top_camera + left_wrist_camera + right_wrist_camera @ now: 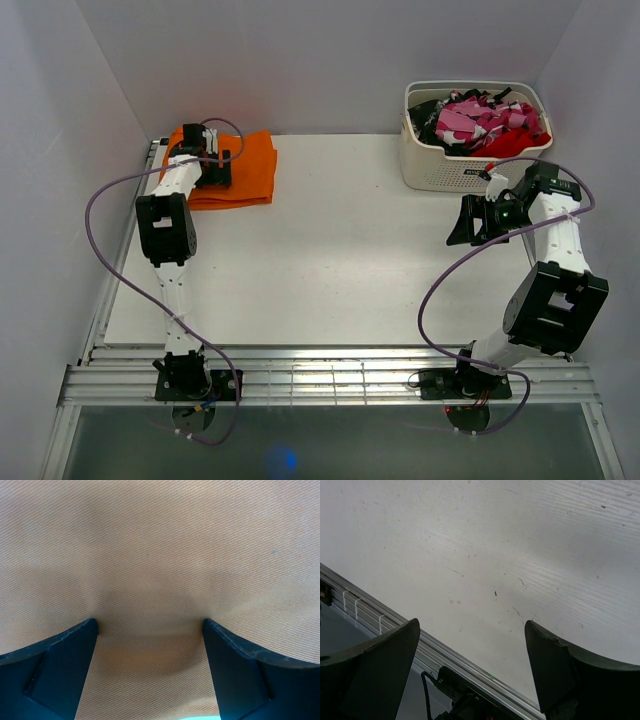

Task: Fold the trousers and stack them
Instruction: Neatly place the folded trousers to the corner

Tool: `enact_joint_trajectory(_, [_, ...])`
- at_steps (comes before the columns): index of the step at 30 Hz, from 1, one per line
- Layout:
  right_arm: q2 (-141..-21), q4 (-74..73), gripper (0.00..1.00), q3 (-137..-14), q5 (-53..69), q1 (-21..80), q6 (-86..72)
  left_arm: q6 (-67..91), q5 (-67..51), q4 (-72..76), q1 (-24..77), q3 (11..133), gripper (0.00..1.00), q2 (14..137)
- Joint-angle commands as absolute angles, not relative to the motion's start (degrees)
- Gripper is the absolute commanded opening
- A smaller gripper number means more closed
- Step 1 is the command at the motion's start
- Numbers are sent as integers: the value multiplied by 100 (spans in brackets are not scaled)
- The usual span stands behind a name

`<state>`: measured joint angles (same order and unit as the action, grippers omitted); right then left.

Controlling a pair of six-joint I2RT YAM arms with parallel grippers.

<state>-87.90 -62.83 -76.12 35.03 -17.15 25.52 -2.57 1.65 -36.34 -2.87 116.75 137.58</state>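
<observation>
The orange trousers (250, 165) lie folded into a small rectangle at the far left corner of the table. My left gripper (222, 170) is open and rests on top of them, its fingertips pressing into the cloth. In the left wrist view the orange cloth (160, 555) fills the frame, dented between the spread fingers (65, 660). My right gripper (463, 226) is open and empty, held above the bare white table (495, 555) at the right side, well apart from the trousers.
A white basket (440, 165) at the far right corner holds red, pink-patterned and black clothes (480, 120). White walls close in the table on three sides. A metal rail (330, 380) runs along the near edge, also in the right wrist view (395, 625).
</observation>
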Motion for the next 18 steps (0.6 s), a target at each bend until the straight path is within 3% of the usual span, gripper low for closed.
enact_joint_trajectory(1, [-8745, -6284, 90, -7752, 3490, -1731, 2549, -799, 299, -3612, -448, 11715, 95, 14677])
enact_joint_trajectory(18, [-8754, -6302, 90, -7787, 3577, -1731, 2619, -799, 501, -3577, -554, 12647, 98, 15118])
